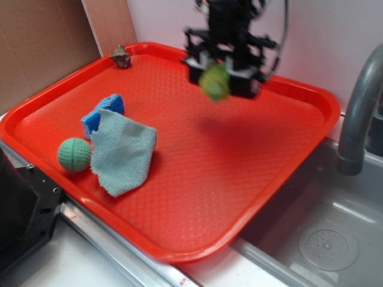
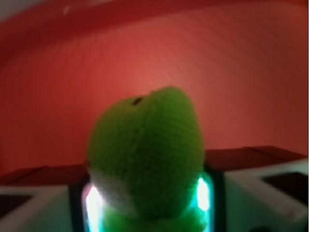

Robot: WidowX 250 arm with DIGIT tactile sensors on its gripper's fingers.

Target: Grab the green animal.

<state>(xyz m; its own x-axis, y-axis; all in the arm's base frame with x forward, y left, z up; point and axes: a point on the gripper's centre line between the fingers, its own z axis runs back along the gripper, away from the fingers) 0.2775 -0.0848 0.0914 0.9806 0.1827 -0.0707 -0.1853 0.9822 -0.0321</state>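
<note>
The black robot gripper point(image 1: 222, 76) is clamping the small fuzzy yellow-green plush animal point(image 1: 215, 82) between its fingers, holding it in the air above the far side of the red textured plastic tray point(image 1: 239, 173), its shadow falling on the tray beneath

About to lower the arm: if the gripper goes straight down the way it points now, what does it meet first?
Most likely bare tray. The gripper points down, shut on the green animal, and the toy's shadow falls on empty red surface. The cloth, sponge and ball lie well off to the side. Height above the tray is unclear.
</note>
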